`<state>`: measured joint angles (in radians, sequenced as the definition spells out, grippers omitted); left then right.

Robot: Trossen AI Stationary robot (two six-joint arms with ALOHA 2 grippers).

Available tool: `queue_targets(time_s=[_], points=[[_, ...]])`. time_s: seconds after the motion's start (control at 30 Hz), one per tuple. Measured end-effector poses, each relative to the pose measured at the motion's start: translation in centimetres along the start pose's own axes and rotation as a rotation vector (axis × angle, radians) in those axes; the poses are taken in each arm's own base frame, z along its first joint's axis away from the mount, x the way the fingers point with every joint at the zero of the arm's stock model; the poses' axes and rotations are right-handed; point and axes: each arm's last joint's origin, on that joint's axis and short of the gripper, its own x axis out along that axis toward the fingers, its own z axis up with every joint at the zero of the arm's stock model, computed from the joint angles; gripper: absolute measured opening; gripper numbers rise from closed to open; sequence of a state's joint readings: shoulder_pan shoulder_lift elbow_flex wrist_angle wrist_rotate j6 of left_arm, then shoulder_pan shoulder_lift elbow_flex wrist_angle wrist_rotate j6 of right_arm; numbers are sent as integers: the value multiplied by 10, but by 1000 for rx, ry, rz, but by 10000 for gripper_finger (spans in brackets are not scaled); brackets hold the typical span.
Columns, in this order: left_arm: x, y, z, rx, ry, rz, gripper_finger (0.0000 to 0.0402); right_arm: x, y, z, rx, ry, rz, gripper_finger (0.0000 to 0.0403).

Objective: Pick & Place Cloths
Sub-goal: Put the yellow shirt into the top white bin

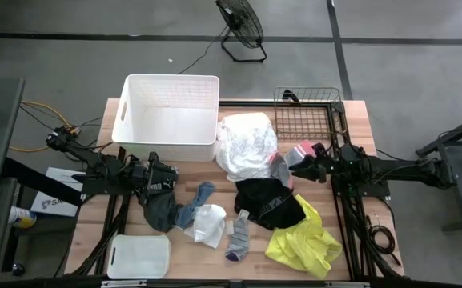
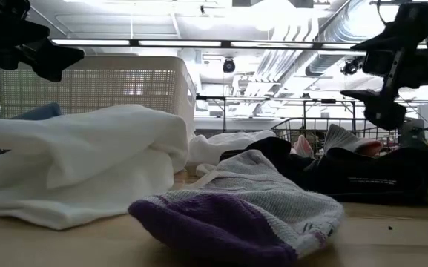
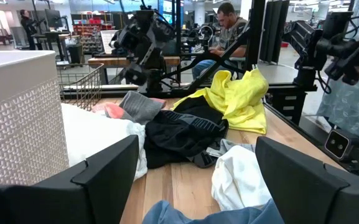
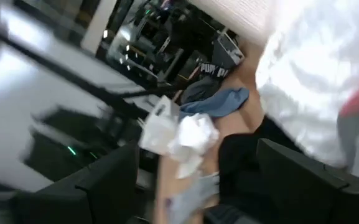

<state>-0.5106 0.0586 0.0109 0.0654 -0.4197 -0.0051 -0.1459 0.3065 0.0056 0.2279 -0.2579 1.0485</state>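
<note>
Cloths lie spread over the wooden table. A white garment (image 1: 247, 144) lies by the bin, with a grey-pink sock (image 1: 295, 154) beside it. A black garment (image 1: 267, 202) is in the middle and a neon yellow one (image 1: 303, 240) lies near the front right. A dark grey garment with a lettered waistband (image 1: 160, 210), a blue cloth (image 1: 194, 204), a small white cloth (image 1: 208, 226) and a grey sock with a purple toe (image 1: 239, 236) lie front left. My left gripper (image 1: 166, 172) hangs open above the dark grey garment. My right gripper (image 1: 304, 164) hangs open, rolled sideways, over the grey-pink sock.
A white plastic bin (image 1: 170, 116) stands at the far left and a wire basket (image 1: 309, 112) at the far right. A white lid (image 1: 138, 256) lies at the front left corner. People sit at desks in the room beyond the table.
</note>
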Motion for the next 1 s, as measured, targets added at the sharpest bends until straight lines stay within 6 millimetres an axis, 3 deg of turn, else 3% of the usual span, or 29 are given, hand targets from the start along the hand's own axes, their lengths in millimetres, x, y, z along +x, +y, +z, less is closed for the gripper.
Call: queue_targets(time_s=[0.13, 0.37, 0.53, 0.8, 1.0], points=[[0, 0, 0, 0, 0, 0, 319, 0, 1, -1, 157, 26, 13, 314], [0, 0, 0, 0, 0, 0, 319, 0, 8, 0, 256, 105, 58, 314], [0, 0, 0, 0, 0, 0, 319, -2, 30, 12, 255, 99, 57, 314], [0, 0, 0, 0, 0, 0, 319, -2, 71, 26, 267, 203, -159, 314], [0, 0, 0, 0, 0, 0, 319, 9, 102, 33, 272, 284, -273, 314]])
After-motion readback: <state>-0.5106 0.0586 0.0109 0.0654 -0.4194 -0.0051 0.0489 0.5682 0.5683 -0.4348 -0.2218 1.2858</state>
